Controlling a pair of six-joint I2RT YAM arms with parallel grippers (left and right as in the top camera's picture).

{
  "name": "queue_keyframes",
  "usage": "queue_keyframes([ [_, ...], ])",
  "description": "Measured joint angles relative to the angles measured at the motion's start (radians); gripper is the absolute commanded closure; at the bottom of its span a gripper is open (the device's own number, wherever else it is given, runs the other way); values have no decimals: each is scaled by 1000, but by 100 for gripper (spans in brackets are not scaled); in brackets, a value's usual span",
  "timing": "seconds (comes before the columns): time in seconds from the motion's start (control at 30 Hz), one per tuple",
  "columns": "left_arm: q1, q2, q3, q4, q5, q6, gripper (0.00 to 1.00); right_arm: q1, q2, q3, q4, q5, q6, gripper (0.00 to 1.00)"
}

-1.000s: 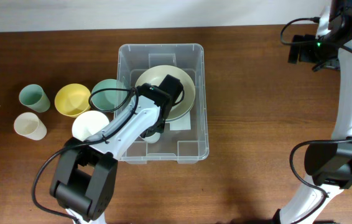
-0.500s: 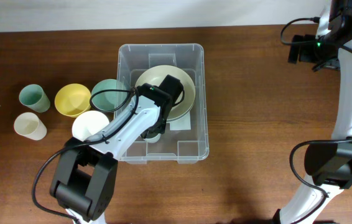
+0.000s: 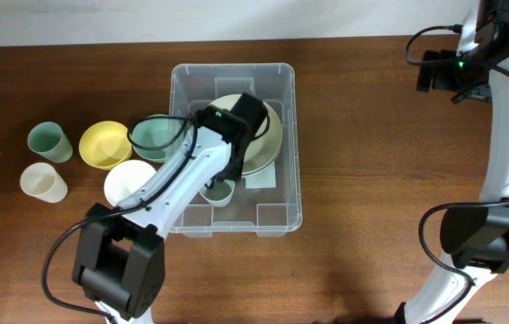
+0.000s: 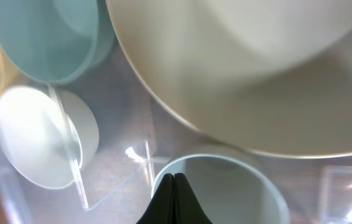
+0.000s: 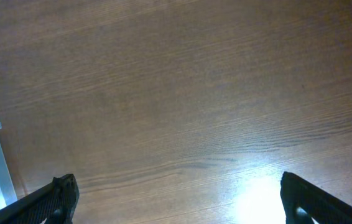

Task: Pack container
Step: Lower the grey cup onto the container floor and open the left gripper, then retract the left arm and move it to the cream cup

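Dark wood-grain table (image 3: pixel 371 180), seen from overhead: the clear plastic container (image 3: pixel 289 99) sits at centre, holding a round cream bowl (image 3: pixel 271 135) and a pale green cup (image 3: pixel 219 192). Left wrist: the left gripper (image 4: pixel 175 199), its black fingers pressed together into a wedge, at the cup's curved rim. Right wrist: the right gripper (image 5: pixel 179 199) spread wide over bare wood, near the container's corner.

From overhead, looks straight down over the whole counter (image 3: pixel 362 180). From left wrist, peers close into the container (image 3: pixel 233 68), shared with overhead. From right wrist, faces counter, container corner at left.
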Motion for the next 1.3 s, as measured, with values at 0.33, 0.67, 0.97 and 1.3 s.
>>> queue_keyframes([
  [0.33,151,1,292,-61,64,-13,99,0,0,0,0,0,0,1],
  [0.67,731,-1,311,-34,65,-35,99,0,0,0,0,0,0,1],
  [0.97,939,-2,306,19,64,-36,99,0,0,0,0,0,0,1],
  [1.3,949,-2,132,49,65,-49,37,0,0,0,0,0,0,1],
])
